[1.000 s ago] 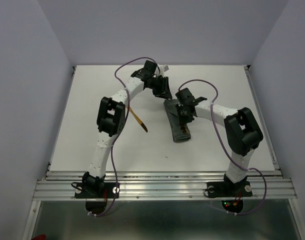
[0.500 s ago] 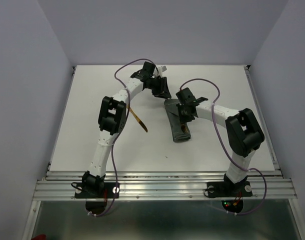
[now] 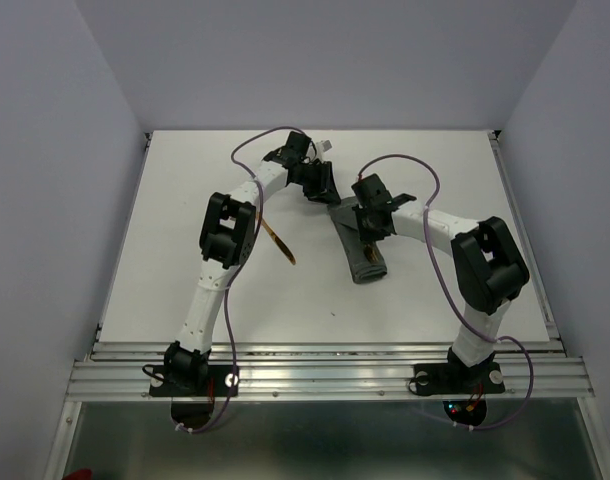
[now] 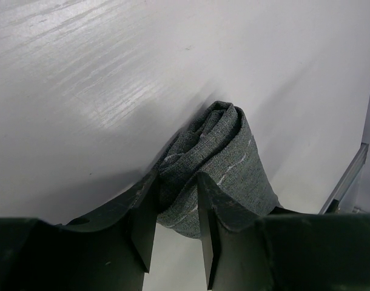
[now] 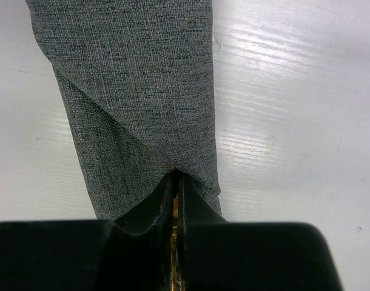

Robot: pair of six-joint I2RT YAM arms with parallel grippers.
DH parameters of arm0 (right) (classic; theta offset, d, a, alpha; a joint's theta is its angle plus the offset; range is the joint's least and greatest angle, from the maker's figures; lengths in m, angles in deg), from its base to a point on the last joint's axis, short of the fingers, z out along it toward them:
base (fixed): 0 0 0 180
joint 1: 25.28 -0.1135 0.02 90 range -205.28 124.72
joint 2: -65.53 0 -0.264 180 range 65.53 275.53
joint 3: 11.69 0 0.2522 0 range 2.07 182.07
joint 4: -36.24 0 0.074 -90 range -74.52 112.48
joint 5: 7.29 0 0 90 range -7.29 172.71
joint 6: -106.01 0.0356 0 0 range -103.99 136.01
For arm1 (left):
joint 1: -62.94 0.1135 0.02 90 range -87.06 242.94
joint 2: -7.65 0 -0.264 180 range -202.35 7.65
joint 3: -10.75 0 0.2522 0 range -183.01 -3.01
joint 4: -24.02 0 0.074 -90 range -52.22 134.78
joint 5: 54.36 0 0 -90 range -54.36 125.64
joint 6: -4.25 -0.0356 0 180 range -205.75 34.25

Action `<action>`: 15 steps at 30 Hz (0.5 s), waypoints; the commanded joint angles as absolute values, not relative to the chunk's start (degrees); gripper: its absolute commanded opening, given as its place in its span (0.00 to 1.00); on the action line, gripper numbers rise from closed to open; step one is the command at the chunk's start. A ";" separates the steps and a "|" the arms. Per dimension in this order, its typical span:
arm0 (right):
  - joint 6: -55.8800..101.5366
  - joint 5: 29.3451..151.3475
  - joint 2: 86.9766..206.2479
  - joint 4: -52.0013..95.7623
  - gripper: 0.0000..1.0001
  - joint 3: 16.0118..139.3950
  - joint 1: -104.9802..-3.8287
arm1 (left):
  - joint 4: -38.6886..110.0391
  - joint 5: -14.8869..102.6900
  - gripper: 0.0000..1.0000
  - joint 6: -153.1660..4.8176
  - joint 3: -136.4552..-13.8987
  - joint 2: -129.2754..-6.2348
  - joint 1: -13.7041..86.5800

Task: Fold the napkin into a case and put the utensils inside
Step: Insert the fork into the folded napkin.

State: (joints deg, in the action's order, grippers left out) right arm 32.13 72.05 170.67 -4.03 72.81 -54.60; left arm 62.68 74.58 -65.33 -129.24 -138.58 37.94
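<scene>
A dark grey cloth case (image 3: 362, 265) lies flat on a white desk (image 3: 185, 250) as a long, narrow strip. Its weave is coarse and speckled, and one diagonal fold line crosses it below the right pincer (image 5: 174, 176). At the far end the cloth is bunched into a rounded, raised hump, where pale stitched hem lines show.

The right pincer sits on the near half of the strip, its jaws pressed almost together on a thin orange-brown utensil (image 5: 174, 242). Only a sliver of this utensil shows between the fingers, and its tip meets the cloth just ahead of the fingertips.

The left pincer (image 4: 176, 194) is at the opposite, far end of the case. Its jaws are narrowed partway, pinching the bunched fold of cloth between them, and the hump of fabric rises just beyond the fingertips.

A second utensil (image 3: 278, 241), also a slim orange-brown stick, lies loose on the desk. It is to the left of the case and apart from both pincers, under the left arm's elbow.
</scene>
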 commanded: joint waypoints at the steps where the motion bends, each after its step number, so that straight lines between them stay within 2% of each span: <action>1: 29.90 69.35 170.73 -1.17 0.01 76.59 -54.28 | 61.68 75.98 0.42 -65.63 -129.31 -137.02 38.42; 6: 28.06 69.43 173.19 -1.60 0.01 78.79 -54.28 | 61.68 76.33 0.42 -65.71 -128.96 -136.93 38.42; 10: 27.09 69.35 174.34 -3.27 0.20 80.55 -54.28 | 61.60 76.51 0.42 -65.71 -129.04 -136.58 38.42; 15: 26.83 69.26 173.55 -3.80 0.25 79.68 -54.28 | 61.77 76.51 0.42 -65.80 -129.22 -136.23 38.42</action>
State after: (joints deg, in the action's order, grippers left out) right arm 28.11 70.74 174.39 -4.16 77.79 -54.60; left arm 62.38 75.08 -65.33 -129.24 -138.58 38.05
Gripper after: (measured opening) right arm 0.242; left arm 0.425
